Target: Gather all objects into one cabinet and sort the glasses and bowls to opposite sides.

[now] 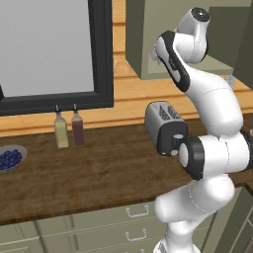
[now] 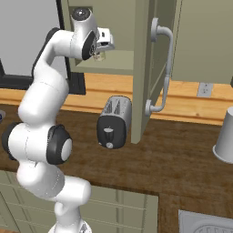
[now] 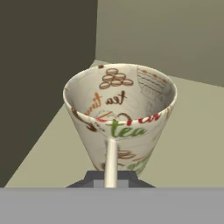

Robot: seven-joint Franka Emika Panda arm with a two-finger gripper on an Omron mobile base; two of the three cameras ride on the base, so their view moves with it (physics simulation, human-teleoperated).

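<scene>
- Cream mug (image 3: 120, 118): pinched at its handle by the claw (image 3: 111, 177), held just above the cabinet (image 2: 119, 60) shelf, near the cabinet's left wall.
- Lower it straight, keep it level, and let go only once its base sits flat.
- Cabinet door (image 2: 142, 68) stands open above the toaster (image 2: 113, 121).
</scene>
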